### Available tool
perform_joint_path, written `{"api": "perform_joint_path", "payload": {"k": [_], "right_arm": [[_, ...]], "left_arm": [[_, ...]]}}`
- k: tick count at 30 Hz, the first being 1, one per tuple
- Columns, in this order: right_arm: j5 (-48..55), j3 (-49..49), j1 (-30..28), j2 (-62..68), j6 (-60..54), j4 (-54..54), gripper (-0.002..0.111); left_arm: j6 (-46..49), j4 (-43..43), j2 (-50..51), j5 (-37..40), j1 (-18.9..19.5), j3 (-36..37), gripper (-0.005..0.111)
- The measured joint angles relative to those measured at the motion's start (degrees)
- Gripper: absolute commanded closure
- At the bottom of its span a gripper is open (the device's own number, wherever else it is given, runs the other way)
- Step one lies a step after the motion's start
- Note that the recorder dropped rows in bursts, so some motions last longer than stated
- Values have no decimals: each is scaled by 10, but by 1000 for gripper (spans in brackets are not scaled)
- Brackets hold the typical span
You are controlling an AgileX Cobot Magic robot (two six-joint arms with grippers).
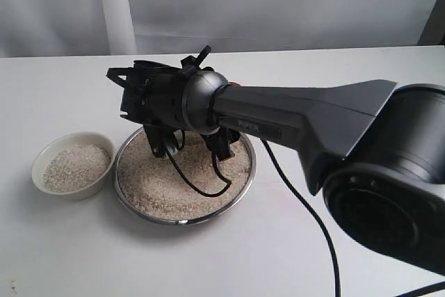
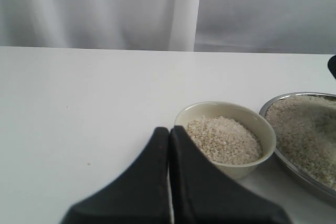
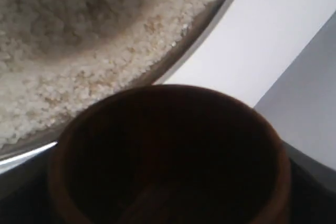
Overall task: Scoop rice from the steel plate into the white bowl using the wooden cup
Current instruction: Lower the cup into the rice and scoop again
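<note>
Rice, pale beige grains, fills the wide shiny steel plate and the small cream-white ceramic bowl left of it, the right gripper pinching the empty reddish-brown wooden cup over the plate, seemingly to scoop, while the left gripper waits near the bowl, jaws pressed together.

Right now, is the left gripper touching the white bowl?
Apart. The exterior view shows the white bowl with no gripper anywhere at its rim; the shut left gripper merely overlaps it in the left wrist view.
</note>
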Motion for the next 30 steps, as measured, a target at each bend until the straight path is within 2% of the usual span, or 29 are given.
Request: {"api": "perform_joint_path", "payload": {"k": [30], "right_arm": [[-68,0,26,48,-17,9,108]], "left_arm": [[0,0,0,0,0,0,107]]}}
